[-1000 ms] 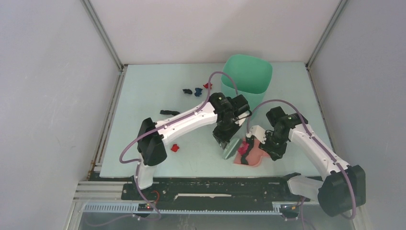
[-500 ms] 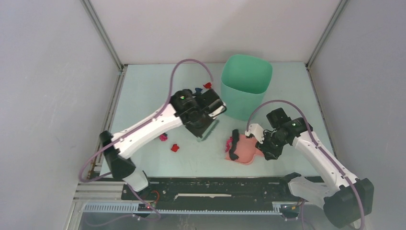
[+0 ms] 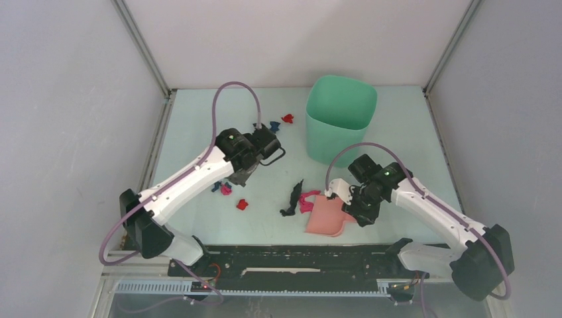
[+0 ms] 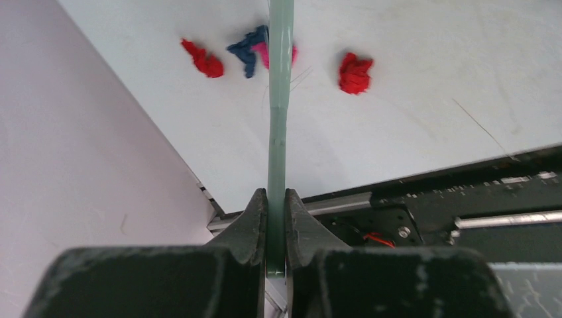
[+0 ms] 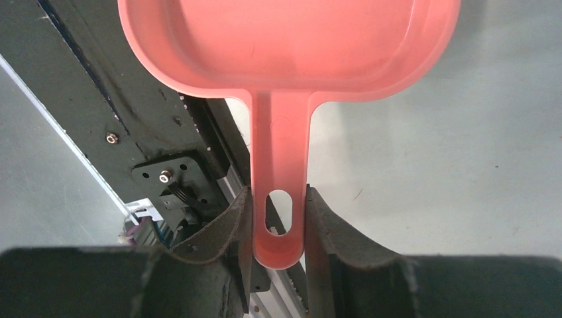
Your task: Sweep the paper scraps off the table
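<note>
The pink dustpan is held above the bench, and its hollow shows only smooth plastic in the right wrist view. The right hand is clamped on its handle. Of the paper scraps, a black one and a magenta one lie at the pan's front lip. Red, blue and pink bits sit near the left hand, which pinches the thin green brush narrowly. Two more scraps lie beside the tall green bin, whose inside shows only its own walls
</note>
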Robot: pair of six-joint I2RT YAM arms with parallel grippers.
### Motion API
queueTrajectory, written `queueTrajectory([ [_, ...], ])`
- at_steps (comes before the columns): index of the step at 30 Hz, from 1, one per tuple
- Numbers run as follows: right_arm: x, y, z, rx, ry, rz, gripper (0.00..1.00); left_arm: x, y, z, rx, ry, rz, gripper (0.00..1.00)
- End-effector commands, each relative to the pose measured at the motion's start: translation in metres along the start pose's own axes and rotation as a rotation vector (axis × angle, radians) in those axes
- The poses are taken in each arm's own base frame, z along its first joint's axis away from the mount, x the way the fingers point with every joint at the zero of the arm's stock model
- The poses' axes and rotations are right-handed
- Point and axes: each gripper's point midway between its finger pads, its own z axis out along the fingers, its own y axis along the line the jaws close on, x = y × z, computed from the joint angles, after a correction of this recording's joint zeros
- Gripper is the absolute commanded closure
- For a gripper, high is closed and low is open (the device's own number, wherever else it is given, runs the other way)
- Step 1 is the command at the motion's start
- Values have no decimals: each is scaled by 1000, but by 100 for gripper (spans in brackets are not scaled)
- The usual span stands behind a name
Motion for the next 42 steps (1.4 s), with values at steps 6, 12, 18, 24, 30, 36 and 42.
queueTrajectory([
  [6,5,-5,-21,85,68,58,100,4,43,30,-199,130,-163,100],
  [12,14,-15,-23,128,108,90,100,8,32,50,-181,228,-154,100],
  [18,16,-33,-17,164,151,114,100,24,-26,64,79,380,-118,100],
  [24,-1,-40,1,147,137,83,100,21,-48,53,189,336,-100,100],
  [30,-30,-46,13,108,139,58,100,-22,-101,9,542,154,-156,100],
  [36,-64,-40,17,74,98,-9,100,-47,-136,-4,645,124,-132,100],
  [42,-79,-27,21,-10,57,-4,100,-75,-148,-28,736,5,-206,100],
])
